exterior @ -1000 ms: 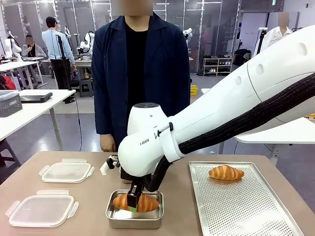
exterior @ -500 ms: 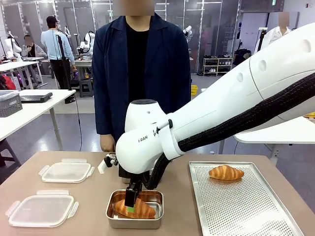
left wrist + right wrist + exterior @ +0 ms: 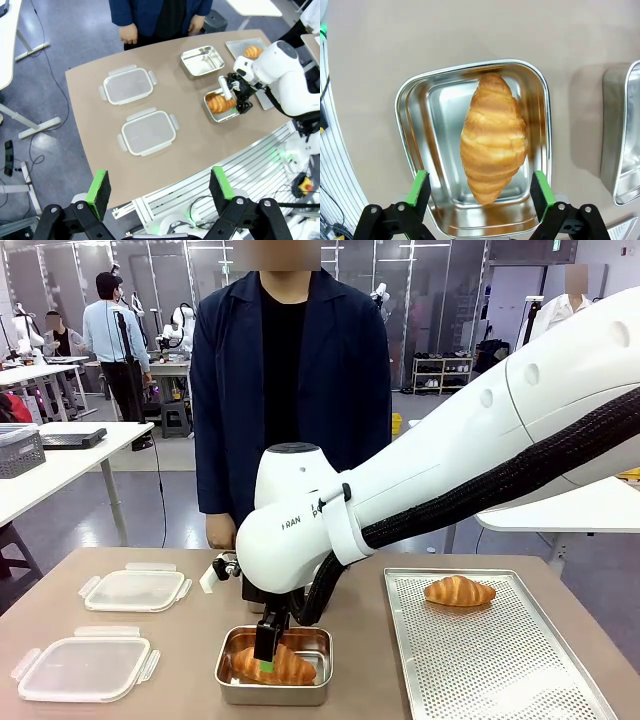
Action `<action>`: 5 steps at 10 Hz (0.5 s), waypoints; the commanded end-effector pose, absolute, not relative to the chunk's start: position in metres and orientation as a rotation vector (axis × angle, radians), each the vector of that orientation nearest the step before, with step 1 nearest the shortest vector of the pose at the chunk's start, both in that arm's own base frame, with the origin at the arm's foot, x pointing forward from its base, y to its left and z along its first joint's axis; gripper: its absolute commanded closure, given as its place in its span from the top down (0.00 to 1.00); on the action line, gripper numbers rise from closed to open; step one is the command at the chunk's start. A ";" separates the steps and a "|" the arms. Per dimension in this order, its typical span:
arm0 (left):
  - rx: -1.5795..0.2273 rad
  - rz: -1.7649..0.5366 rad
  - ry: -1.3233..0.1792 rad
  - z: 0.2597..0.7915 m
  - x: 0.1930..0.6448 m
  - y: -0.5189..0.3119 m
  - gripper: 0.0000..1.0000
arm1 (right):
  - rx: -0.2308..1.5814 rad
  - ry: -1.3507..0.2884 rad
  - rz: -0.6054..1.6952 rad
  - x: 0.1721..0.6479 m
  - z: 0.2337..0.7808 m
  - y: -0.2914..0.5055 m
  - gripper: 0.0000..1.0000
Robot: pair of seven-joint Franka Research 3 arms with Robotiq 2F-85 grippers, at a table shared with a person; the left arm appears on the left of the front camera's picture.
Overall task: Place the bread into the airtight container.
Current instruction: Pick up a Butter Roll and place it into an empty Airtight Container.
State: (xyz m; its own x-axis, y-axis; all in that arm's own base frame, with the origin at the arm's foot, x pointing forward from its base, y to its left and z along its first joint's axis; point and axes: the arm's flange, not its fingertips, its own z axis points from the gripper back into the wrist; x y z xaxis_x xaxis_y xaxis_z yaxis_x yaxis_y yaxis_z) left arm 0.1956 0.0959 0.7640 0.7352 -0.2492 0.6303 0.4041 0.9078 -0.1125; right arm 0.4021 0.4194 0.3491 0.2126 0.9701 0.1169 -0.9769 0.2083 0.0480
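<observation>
A golden croissant, the bread [image 3: 493,137], lies loose in a square steel container [image 3: 418,125], the airtight container, with its long axis along the pan. My right gripper [image 3: 480,189] hangs open just above it, and its green pads stand clear of the bread on both sides. From the front, the same bread [image 3: 285,668] rests in the container [image 3: 272,695] under my right gripper [image 3: 267,652]. My left gripper [image 3: 160,185] is open and holds nothing, high above the table.
A second croissant [image 3: 458,590] lies on a perforated steel tray [image 3: 500,660] at the right. Two clear plastic lids [image 3: 135,590] [image 3: 85,668] lie at the left. An empty steel container [image 3: 202,60] sits farther back. A person stands at the far edge.
My right gripper has opened and let go of the bread. The bread is still in the container.
</observation>
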 end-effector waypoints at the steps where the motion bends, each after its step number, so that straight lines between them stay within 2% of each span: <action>1: -0.250 -0.380 -0.651 0.766 0.194 0.096 1.00 | 0.122 -0.077 1.349 0.402 0.349 0.421 1.00; 5: -0.250 -0.380 -0.651 0.766 0.194 0.096 1.00 | 0.122 -0.077 1.349 0.402 0.349 0.421 1.00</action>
State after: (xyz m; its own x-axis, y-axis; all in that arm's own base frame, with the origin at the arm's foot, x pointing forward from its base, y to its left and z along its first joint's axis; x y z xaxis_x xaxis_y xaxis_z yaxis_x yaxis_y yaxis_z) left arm 0.1956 0.0959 0.7640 0.7352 -0.2492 0.6303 0.4041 0.9078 -0.1125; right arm 0.4021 0.4195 0.3491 0.2126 0.9701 0.1169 -0.9769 0.2083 0.0480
